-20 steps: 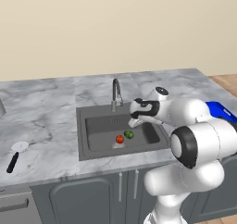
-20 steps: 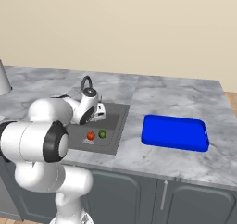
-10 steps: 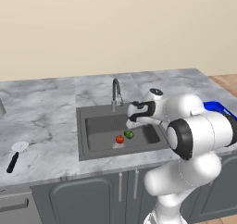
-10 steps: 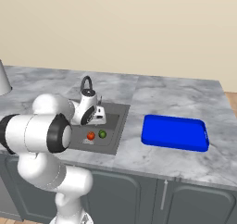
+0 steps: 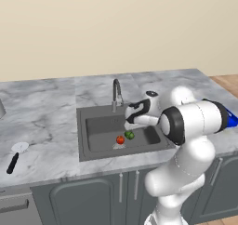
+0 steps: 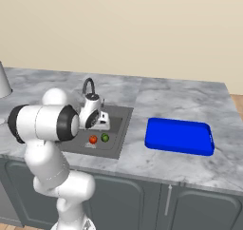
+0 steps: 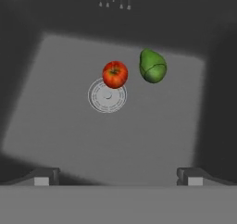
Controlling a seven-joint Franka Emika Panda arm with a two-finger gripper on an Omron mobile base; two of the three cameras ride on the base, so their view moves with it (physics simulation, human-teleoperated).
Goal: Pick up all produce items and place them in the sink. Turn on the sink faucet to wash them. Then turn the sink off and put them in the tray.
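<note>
The red fruit [image 5: 120,139] and the green fruit [image 5: 129,135] are lying side by side on the floor of the sink [image 5: 93,150], so the placing step looks done and, by my reading, the tap is next. In the left base view the tool [image 5: 128,121] is hanging over the back right part of the basin, just above the two fruits and a little toward the faucet [image 5: 116,93], which is standing at the rear rim of the sink. The faucet is lying just behind the tool and slightly to its left as seen here, with its side lever too small to make out. A black-handled utensil [image 5: 15,156] is resting well apart on the left of the desk [image 5: 46,122].

In the right base view the arm is reaching across the sink [image 6: 121,134], the red fruit [image 6: 93,139] and green fruit [image 6: 105,138] are sitting near the front of the basin, and the faucet [image 6: 88,87] is rising close behind the wrist. The blue tray [image 6: 179,136] is lying on the desk [image 6: 190,100] to the right of the sink, well apart from the fruits.

In the hand view the tool [image 7: 118,176] is spread wide and gripping nothing, its tips standing far apart. The red fruit [image 7: 115,74] is overlapping the edge of the round drain [image 7: 107,96], and the green fruit [image 7: 152,66] is lying just beside it, both ahead of the tips.
</note>
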